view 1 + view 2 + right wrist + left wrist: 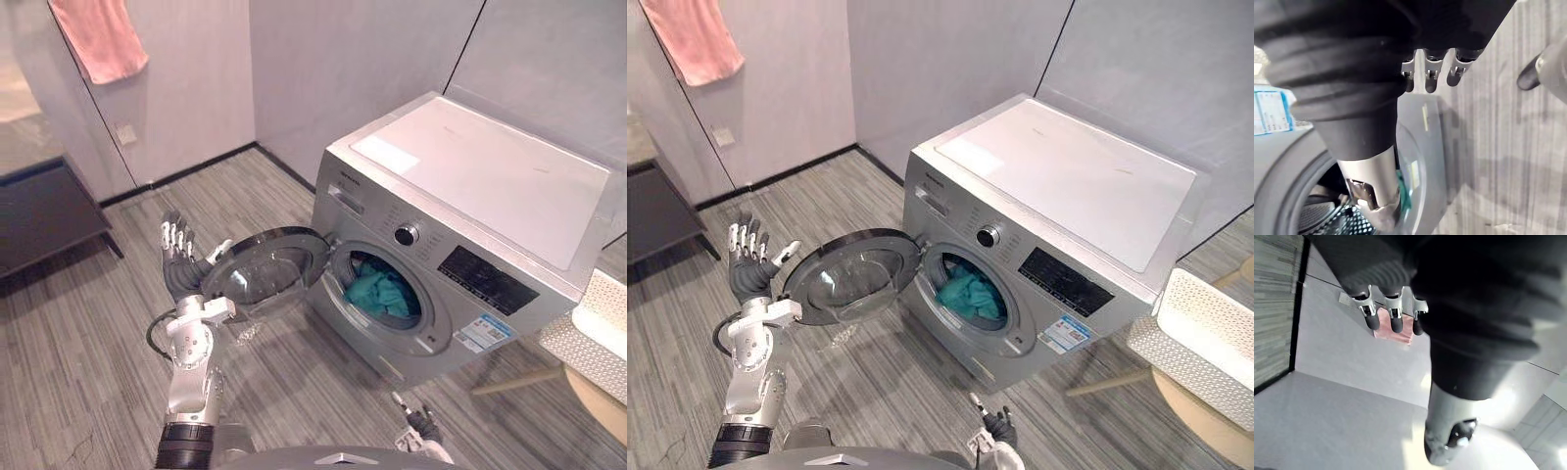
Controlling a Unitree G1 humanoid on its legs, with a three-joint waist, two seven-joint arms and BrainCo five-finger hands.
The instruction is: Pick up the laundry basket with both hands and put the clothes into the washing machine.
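One washing machine [470, 176], door [265, 264] open, teal clothes [382, 292] inside, one basket [1205, 343] nearby.

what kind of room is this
Probably a laundry room: a front-load washer with its door open and teal clothes inside, a pink towel hanging on the wall, a white basket beside it.

My right hand [997, 427] is cut off by the lower edge in the head views. Well off to its right, the white perforated laundry basket [1200, 333] runs past the side edge, and I cannot see inside it. Teal clothes [970, 292] sit in the washing machine [1058, 186], partly hidden behind its opening's rim. I cannot tell whether my left hand [179, 266] touches the open door [269, 264].
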